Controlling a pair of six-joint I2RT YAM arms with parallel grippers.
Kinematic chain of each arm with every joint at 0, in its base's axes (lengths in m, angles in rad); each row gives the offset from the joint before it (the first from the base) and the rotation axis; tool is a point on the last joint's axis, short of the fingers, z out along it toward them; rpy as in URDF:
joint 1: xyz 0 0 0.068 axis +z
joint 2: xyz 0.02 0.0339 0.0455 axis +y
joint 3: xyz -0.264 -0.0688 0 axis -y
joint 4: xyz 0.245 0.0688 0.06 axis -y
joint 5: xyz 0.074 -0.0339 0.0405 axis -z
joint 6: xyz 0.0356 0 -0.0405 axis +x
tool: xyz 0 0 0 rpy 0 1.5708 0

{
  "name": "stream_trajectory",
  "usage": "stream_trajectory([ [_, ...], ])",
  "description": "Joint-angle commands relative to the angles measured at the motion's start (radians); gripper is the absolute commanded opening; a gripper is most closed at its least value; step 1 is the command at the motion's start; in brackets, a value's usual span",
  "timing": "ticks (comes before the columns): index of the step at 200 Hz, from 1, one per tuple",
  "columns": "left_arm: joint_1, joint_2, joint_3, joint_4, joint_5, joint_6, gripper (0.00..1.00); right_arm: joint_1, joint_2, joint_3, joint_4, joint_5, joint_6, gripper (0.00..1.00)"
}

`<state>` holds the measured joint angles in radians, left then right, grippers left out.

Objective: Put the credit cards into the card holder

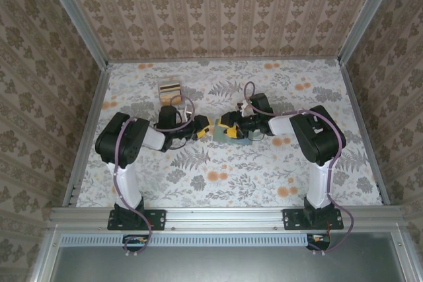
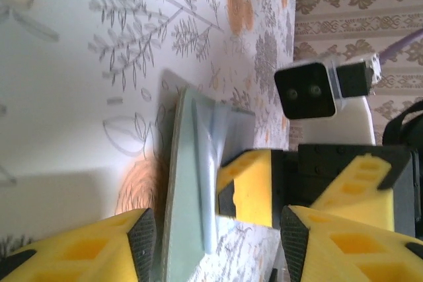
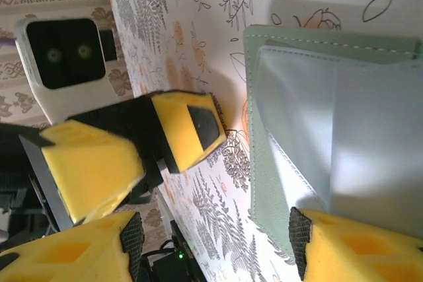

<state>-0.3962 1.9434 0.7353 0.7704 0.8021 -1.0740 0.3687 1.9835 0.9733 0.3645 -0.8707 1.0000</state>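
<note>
Right wrist view: card holder [image 3: 297,97] lies on the floral surface [image 3: 198,4], stitched pale pocket panels up, its far side cut off by the frame. Right gripper [image 3: 215,242] jaws are spread wide, one finger over the holder's edge. Left gripper [image 2: 218,242] jaws are likewise released, just short of it. Top external: tan credit cards [image 1: 170,90] stand well apart, just beyond the left gripper; their support is too small to tell.
</note>
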Motion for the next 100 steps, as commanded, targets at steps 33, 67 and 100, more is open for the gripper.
stream_trajectory([
  [33,-0.003,0.08,0.148,-0.309,-0.082,0.212,0.58,-0.008,0.013,-0.019,0.05,-0.039,0.022,0.63],
  [67,-0.048,0.056,0.249,-0.595,-0.152,0.371,0.53,-0.01,0.013,-0.019,0.063,-0.043,0.028,0.63],
  [100,-0.085,0.04,0.308,-0.772,-0.278,0.452,0.53,-0.014,0.013,-0.026,0.071,-0.044,0.027,0.63],
])
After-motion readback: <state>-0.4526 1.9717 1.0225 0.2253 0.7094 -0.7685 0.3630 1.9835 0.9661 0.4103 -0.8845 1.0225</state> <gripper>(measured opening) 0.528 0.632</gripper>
